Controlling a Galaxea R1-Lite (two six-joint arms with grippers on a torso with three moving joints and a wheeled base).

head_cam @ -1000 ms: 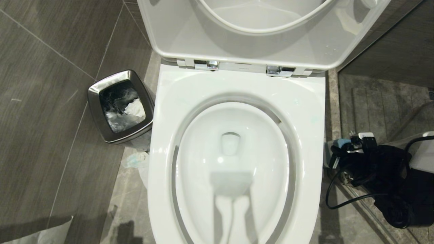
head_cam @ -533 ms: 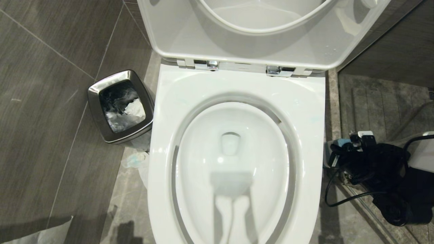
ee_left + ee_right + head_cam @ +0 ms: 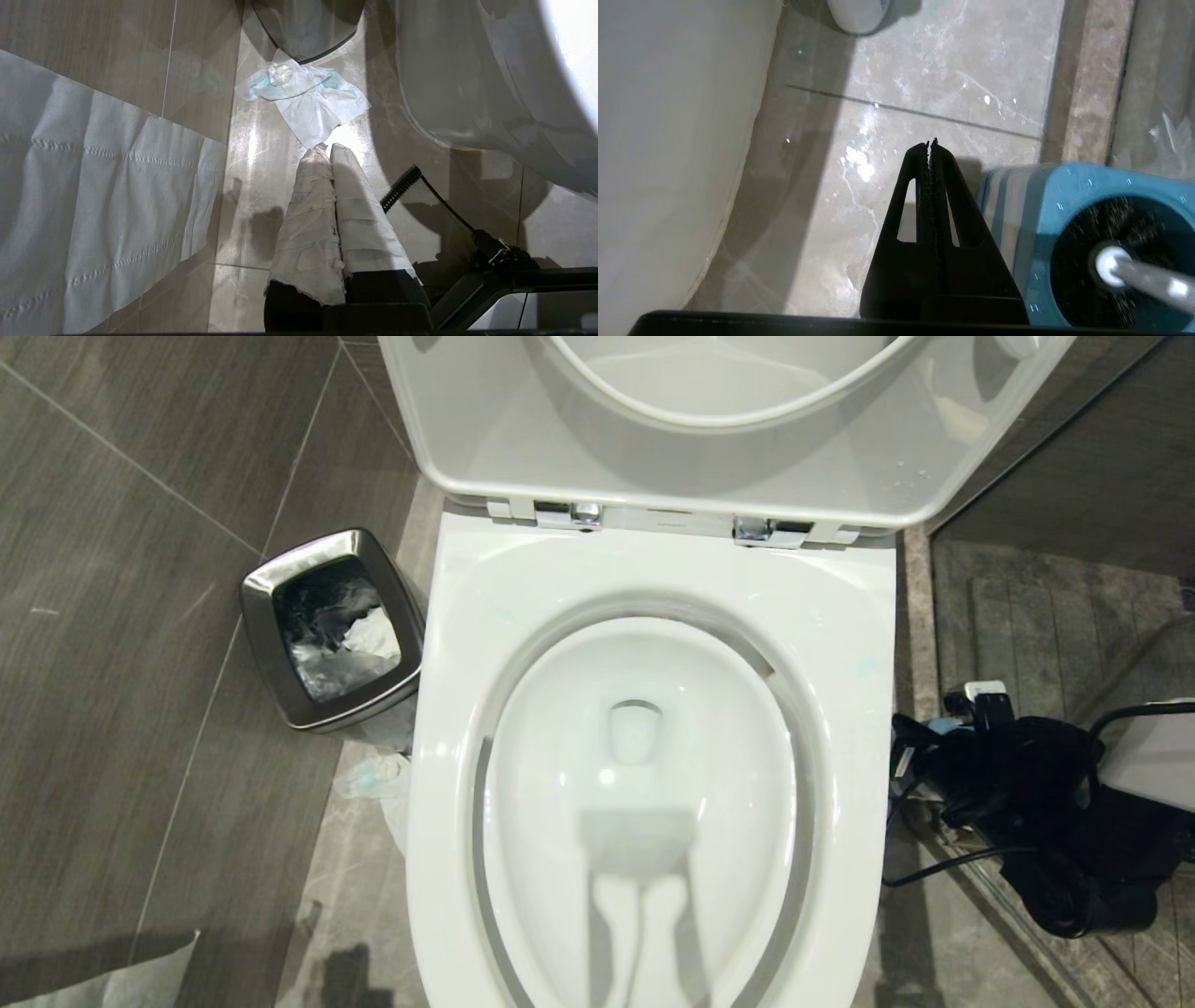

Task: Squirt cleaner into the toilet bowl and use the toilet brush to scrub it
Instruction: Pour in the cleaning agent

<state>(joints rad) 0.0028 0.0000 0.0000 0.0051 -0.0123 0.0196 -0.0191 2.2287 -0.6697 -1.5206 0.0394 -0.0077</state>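
Observation:
The toilet bowl [image 3: 840,644] fills the middle of the head view, white and glossy, with its seat and lid [image 3: 523,439] raised. Its water looks pale; the cleaner is out of view. The toilet brush [image 3: 1148,280] stands in its blue-topped, grey-striped holder [image 3: 1083,196] on the floor to the right of the bowl. My right gripper [image 3: 930,143] hangs shut and empty just beside the holder, between it and the bowl's outer wall. The right arm [image 3: 1036,793] shows as a black mass there. My left gripper [image 3: 329,147], its fingers wrapped in white, is shut and empty, low over the floor left of the bowl.
A square steel waste bin [image 3: 327,625] stands left of the toilet. Crumpled tissue [image 3: 303,98] lies on the floor nearby, and a large white sheet hangs at the left. A stone kerb [image 3: 920,616] runs along the right, and a black cable [image 3: 934,873] loops from the right arm.
The right arm has shifted a little left toward the toilet and slightly farther away, and its cable has moved with it. Bowl, bin and lid are as before.

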